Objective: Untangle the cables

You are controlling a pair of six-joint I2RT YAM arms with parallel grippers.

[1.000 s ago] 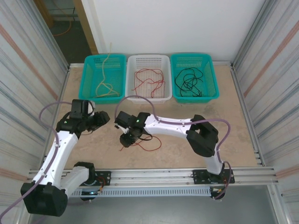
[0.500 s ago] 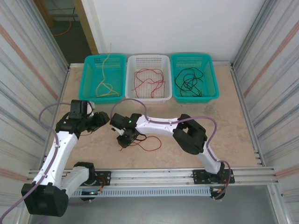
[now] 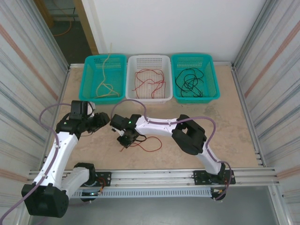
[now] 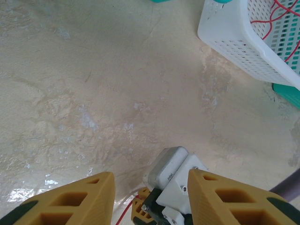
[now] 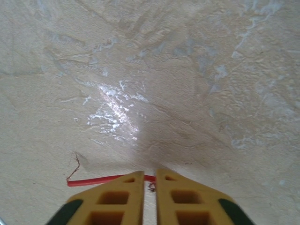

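On open tabletop (image 5: 187, 70) short of the baskets (image 3: 148, 57), the right gripper (image 5: 149, 180) pinches a red cable (image 5: 93, 181); the left gripper (image 4: 150, 174) hangs spread.

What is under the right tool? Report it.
A red cable lies on the table, running in between the right tool's nearly closed fingers. Its course beneath them is covered.

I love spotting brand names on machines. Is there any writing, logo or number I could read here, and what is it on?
No text reads clearly anywhere in these pictures.
A small dark mark on the right arm's white housing, in the left wrist view: too small and blurred to read.
The white basket: no label or lettering visible on its wall.
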